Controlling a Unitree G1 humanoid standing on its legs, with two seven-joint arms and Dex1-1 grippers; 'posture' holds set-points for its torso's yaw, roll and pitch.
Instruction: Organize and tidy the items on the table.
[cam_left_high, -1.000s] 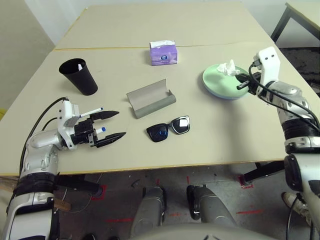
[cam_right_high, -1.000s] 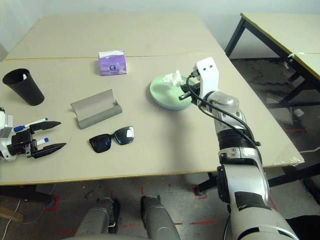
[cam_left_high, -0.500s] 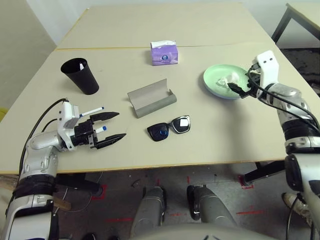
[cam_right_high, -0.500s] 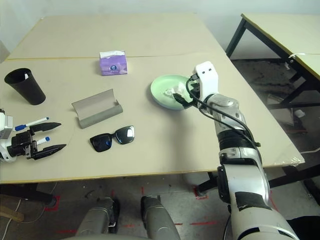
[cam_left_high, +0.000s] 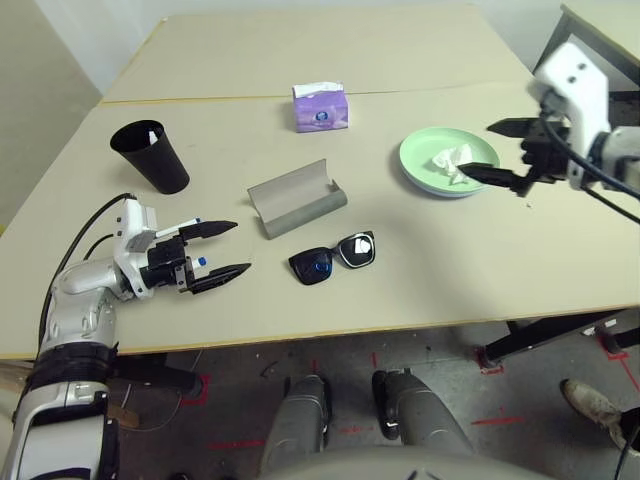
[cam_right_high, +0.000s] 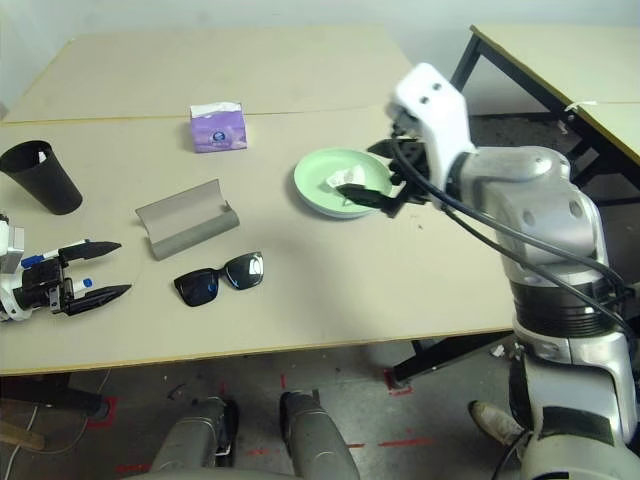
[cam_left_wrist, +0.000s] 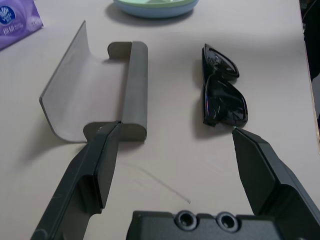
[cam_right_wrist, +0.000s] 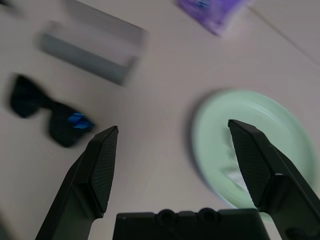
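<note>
We see tissue (cam_left_high: 448, 160) on green plate (cam_left_high: 420, 150), approx 2 o'clock on worktop (cam_left_high: 420, 260). Shades (cam_left_high: 332, 259) lie loose at 6 o'clock of open case (cam_left_high: 296, 198); not cased yet. Both hands empty: right hand (cam_left_high: 505, 152) open above plate edge, left hand (cam_left_high: 212, 251) open at 8 o'clock.

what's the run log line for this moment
left tool: open, low over table | right tool: open, above green plate | tissue: on plate | sunglasses: beside open glasses case
</note>
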